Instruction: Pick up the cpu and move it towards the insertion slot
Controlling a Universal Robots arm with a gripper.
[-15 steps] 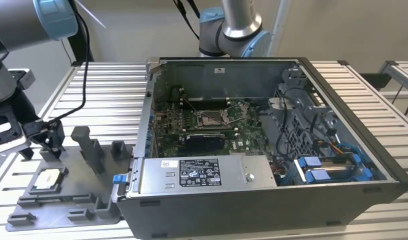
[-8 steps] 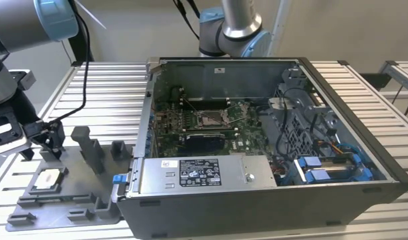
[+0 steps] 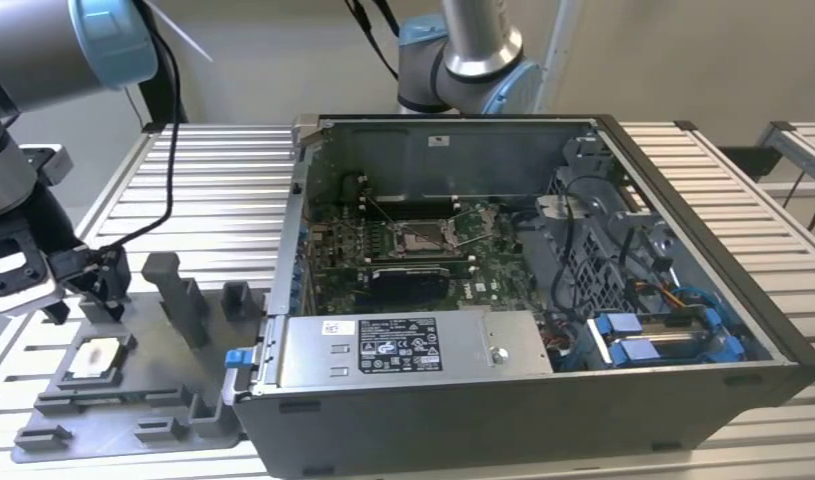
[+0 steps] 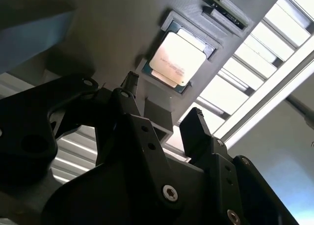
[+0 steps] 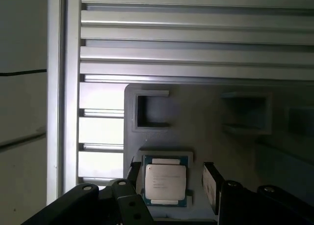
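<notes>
The cpu [image 3: 98,357] lies flat, silvery face up, in a square pocket of the grey fixture plate [image 3: 127,420] at the exterior view's left. My gripper [image 3: 87,298] hangs just above it, open, holding nothing. In the first wrist view the cpu [image 5: 165,184] shows between the two dark fingers [image 5: 210,184]. In the second wrist view the cpu [image 4: 177,58] lies beyond the spread fingertips [image 4: 196,123]. The insertion slot [image 3: 421,237], a silver-framed socket with a brownish centre, sits on the motherboard inside the open computer case [image 3: 647,160].
Upright grey blocks [image 3: 180,295] stand on the fixture beside the gripper. The case's left wall lies between the fixture and the socket. Blue drive caddies [image 3: 661,335] sit at the right. A second arm [image 3: 461,60] stands behind the case.
</notes>
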